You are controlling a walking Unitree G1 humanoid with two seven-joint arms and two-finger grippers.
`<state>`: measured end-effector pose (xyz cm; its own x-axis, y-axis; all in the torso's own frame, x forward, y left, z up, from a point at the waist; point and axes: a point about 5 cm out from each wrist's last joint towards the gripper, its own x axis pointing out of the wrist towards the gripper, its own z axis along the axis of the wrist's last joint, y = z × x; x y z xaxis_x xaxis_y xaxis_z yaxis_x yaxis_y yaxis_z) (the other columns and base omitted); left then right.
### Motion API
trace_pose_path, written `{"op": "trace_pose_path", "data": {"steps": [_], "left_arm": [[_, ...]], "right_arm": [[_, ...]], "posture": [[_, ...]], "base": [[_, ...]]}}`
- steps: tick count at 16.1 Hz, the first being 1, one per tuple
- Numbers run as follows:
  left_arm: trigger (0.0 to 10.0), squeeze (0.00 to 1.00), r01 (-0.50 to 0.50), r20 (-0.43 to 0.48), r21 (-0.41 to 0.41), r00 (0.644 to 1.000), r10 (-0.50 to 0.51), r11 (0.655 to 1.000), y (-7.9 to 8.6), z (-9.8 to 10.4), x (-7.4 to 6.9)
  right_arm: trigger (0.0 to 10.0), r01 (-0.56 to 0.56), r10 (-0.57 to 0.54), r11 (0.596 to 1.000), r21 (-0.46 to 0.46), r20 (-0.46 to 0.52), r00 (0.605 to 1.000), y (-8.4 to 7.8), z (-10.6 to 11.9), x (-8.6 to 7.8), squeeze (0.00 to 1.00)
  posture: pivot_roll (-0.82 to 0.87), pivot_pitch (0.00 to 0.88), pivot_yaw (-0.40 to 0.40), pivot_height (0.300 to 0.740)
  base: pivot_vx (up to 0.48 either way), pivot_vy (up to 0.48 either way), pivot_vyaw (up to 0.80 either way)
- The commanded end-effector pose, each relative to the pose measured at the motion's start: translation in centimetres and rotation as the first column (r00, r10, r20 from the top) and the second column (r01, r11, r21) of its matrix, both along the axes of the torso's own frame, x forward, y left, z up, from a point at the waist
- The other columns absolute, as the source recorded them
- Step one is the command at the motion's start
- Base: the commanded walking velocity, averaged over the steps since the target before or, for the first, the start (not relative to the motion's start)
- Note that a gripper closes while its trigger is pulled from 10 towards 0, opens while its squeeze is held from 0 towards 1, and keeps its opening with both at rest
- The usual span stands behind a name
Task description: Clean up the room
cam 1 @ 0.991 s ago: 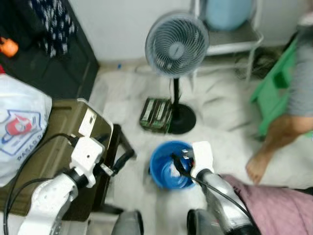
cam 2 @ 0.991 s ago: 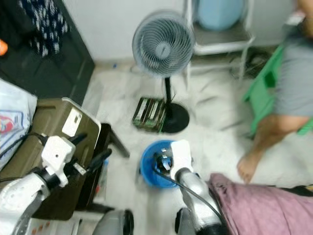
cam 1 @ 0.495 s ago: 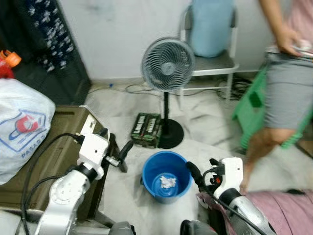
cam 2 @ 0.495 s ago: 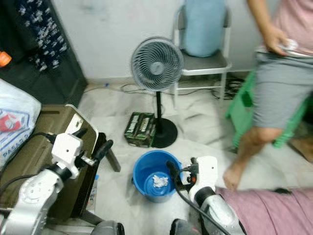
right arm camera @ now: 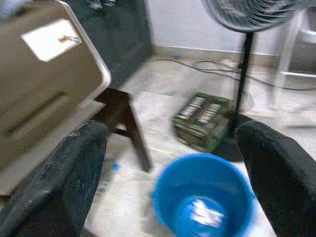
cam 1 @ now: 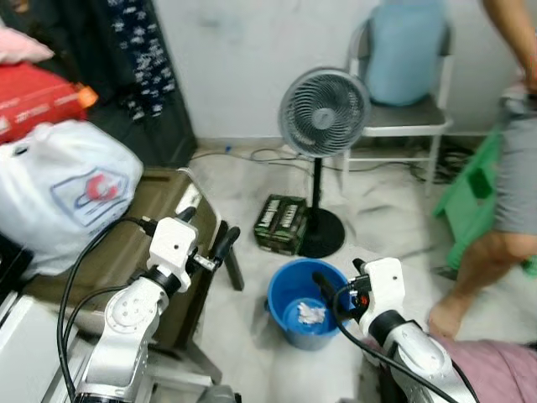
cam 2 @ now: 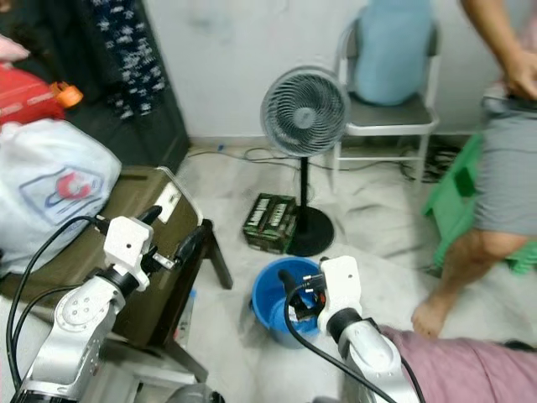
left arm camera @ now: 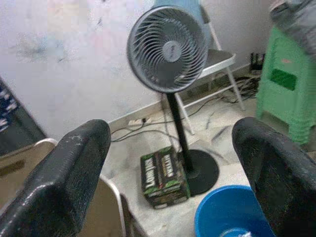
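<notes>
A blue bucket (cam 1: 295, 290) stands on the pale floor with a crumpled white paper (cam 1: 311, 313) at its bottom. My right gripper (cam 1: 341, 282) hovers at the bucket's right rim, open, with nothing between its fingers (right arm camera: 59, 182); in the right wrist view the bucket (right arm camera: 202, 190) and the paper (right arm camera: 205, 216) lie below. My left gripper (cam 1: 205, 230) is raised over the edge of an olive case (cam 1: 138, 248), left of the bucket, open and empty, with its fingers (left arm camera: 66, 180) wide apart.
A standing fan (cam 1: 323, 113) and a green carton (cam 1: 281, 224) are just behind the bucket. A chair carries a blue cushion. A person's leg (cam 1: 495, 252) and a green stool (cam 1: 478, 189) are right. A white bag (cam 1: 71, 189) lies left, pink cloth (cam 1: 487, 369) near right.
The camera has lifted and shifted. My right gripper drew back from over the bucket to its right rim, and the white paper now shows inside. The person has stayed in about the same place.
</notes>
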<state>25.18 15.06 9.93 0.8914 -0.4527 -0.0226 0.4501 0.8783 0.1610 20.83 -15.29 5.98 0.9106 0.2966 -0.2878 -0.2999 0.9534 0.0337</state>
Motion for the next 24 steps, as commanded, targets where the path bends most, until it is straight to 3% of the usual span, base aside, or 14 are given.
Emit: {"op": "trace_pose_path", "data": {"steps": [1, 2, 4, 6, 9, 10, 12, 13, 15, 21, 24], "left_arm": [[10.0, 0.00, -0.013, -0.010, 0.017, 1.000, 0.013, 1.000, 0.3, -0.5, -0.1], [10.0, 0.00, -0.015, -0.012, 0.017, 1.000, 0.015, 1.000, 0.3, -0.8, -0.3], [10.0, 0.00, -0.033, -0.007, 0.017, 0.999, 0.033, 0.999, 0.4, -0.9, -0.3], [10.0, 0.00, -0.073, 0.008, 0.027, 0.997, 0.073, 0.997, 1.1, -0.9, 0.1], [10.0, 0.00, -0.103, 0.014, 0.018, 0.995, 0.102, 0.995, 1.3, -0.9, 0.5], [10.0, 0.00, -0.135, 0.023, 0.020, 0.991, 0.134, 0.991, 1.2, -0.8, 0.4], [10.0, 0.00, -0.166, 0.030, 0.033, 0.986, 0.165, 0.986, 0.4, -1.1, -0.7], [10.0, 0.00, -0.145, 0.030, 0.032, 0.989, 0.144, 0.989, 0.2, -1.3, -1.6], [10.0, 0.00, -0.177, -0.001, 0.013, 0.984, 0.177, 0.984, 0.7, -1.6, -2.2], [10.0, 0.00, -0.180, 0.034, 0.024, 0.983, 0.179, 0.983, 0.5, -0.8, -0.9], [10.0, 0.00, -0.211, 0.024, 0.038, 0.977, 0.210, 0.977, 0.8, -1.0, -1.5]], "right_arm": [[10.0, 0.023, -0.020, 0.999, -0.039, 0.082, 0.996, -0.2, 1.0, 0.9, 0.00], [10.0, 0.042, -0.036, 0.998, -0.036, 0.164, 0.986, -0.5, 2.3, 2.0, 0.00], [10.0, 0.147, -0.140, 0.989, -0.020, 0.208, 0.968, -1.1, 3.0, 3.1, 0.00], [10.0, 0.289, -0.283, 0.957, -0.005, 0.183, 0.942, -2.2, 2.8, 4.1, 0.00], [10.0, 0.289, -0.280, 0.957, -0.003, 0.239, 0.930, -1.3, 3.4, 4.9, 0.00], [10.0, 0.285, -0.274, 0.959, -0.009, 0.247, 0.929, -1.1, 3.5, 4.9, 0.23], [10.0, 0.303, -0.293, 0.953, -0.009, 0.231, 0.928, -0.9, 3.4, 4.9, 0.17], [10.0, 0.326, -0.323, 0.945, 0.019, 0.198, 0.925, -1.0, 3.3, 4.6, 0.00], [10.0, 0.301, -0.295, 0.954, 0.002, 0.213, 0.932, -0.7, 3.3, 3.7, 0.00], [10.0, 0.253, -0.236, 0.967, -0.030, 0.260, 0.936, -0.3, 3.9, 4.1, 0.00], [10.0, 0.209, -0.190, 0.977, -0.045, 0.259, 0.947, -1.1, 3.9, 2.5, 0.00]], "posture": [[-0.07, 0.000, 0.103, 0.740], [-0.07, 0.000, 0.092, 0.740], [-0.06, 0.000, 0.084, 0.740], [-0.06, 0.000, 0.065, 0.740], [-0.07, 0.000, 0.055, 0.740], [-0.06, 0.000, 0.045, 0.740], [-0.05, 0.000, 0.025, 0.740], [-0.05, 0.000, 0.022, 0.740], [-0.06, 0.000, 0.025, 0.740], [-0.06, 0.000, 0.030, 0.740], [-0.04, 0.000, 0.022, 0.740]], "base": [[0.000, 0.000, 0.00], [0.000, 0.000, 0.00], [0.000, 0.000, 0.00], [0.000, 0.000, 0.00], [0.000, 0.000, 0.53], [0.000, 0.000, 0.80], [0.000, 0.000, 0.80], [0.000, 0.000, 0.80], [0.000, 0.000, 0.80], [0.000, 0.000, 0.80], [0.000, 0.000, 0.80]]}}
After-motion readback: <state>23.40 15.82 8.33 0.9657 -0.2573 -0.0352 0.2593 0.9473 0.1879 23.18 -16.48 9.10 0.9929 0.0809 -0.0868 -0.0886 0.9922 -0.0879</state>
